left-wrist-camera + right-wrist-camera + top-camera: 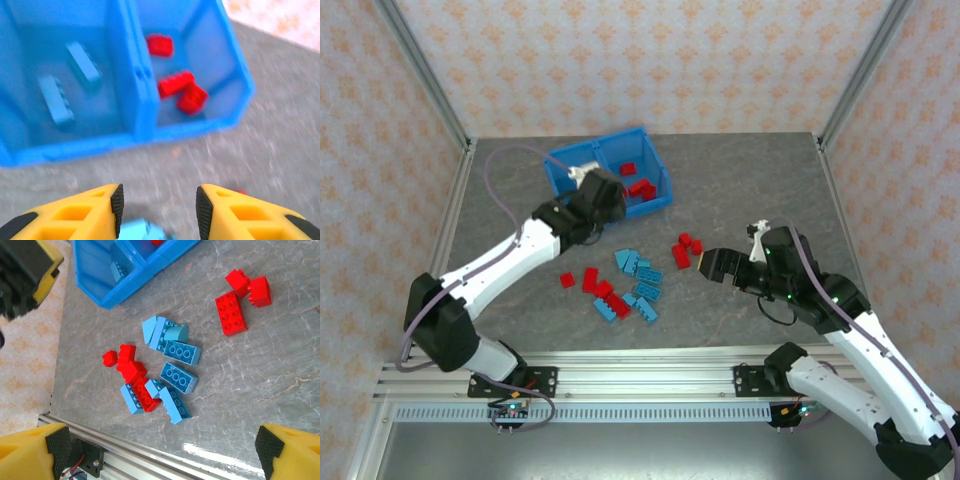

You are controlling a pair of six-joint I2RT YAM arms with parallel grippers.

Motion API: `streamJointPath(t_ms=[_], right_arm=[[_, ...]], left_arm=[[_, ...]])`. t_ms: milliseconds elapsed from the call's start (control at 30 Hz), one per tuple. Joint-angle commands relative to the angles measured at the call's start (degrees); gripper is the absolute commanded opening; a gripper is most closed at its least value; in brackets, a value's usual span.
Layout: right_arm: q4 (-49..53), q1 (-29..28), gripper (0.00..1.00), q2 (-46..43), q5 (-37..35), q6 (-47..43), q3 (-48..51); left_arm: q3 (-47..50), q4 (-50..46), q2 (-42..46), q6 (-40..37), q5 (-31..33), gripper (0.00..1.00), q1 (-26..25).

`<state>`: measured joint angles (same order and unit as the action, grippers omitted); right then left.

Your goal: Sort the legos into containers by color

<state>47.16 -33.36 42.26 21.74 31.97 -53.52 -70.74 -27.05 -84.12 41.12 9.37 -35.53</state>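
The blue bin (560, 172) stands at the back left of the table. In the left wrist view its left compartment (30, 45) holds two light blue legos (82, 62) and its right compartment (210, 45) holds three red legos (175, 82). My left gripper (592, 190) hovers at the bin's near wall. Its jaws (159, 210) stand open over bare table, with a light blue brick (142, 231) at the frame's bottom edge by the left pad. Mid-table lies a mixed pile of legos (625, 285) (165, 370). My right gripper (708, 265) (160, 450) hangs open and empty beside three red bricks (685, 250) (231, 312).
The aluminium rail (640, 380) (100, 445) runs along the table's near edge, close to the pile. Frame posts (420, 70) and patterned walls close in the sides and back. Grey table (760, 180) lies bare right of the bin.
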Motion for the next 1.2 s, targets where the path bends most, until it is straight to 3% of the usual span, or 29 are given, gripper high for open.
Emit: streamJointPath(t_ms=[0,100,233,733,1000,1167], right_arm=[[-1.75,-0.60,0.96,1.12,1.87,0.02,0.87],[-2.01,-0.91,0.96,1.92,1.91,-0.06,0.80],[-2.13,-1.26,0.96,1.77,1.08,0.20,1.17],[0.13,-2.23,0.96,0.60,-1.34,1.17,0.95],[-0.23,-2.41,0.96,0.54,-1.69,1.47,1.22],[-0.39,-2.49,0.96,0.63,-1.76,1.73,1.47]], left_arm=[[6.06,0.46,-0.70,2.57,1.50,0.46,-3.22],[8.37,0.04,-2.10,1.72,0.74,0.47,-6.56],[10.18,-0.25,-5.56,0.20,1.26,0.49,-6.97],[8.45,7.24,-18.15,-2.85,-8.09,0.53,-1.17],[11.57,9.71,-20.26,-2.39,-8.47,0.54,0.57],[12.36,13.57,-22.10,-4.74,-12.01,0.76,0.81]])
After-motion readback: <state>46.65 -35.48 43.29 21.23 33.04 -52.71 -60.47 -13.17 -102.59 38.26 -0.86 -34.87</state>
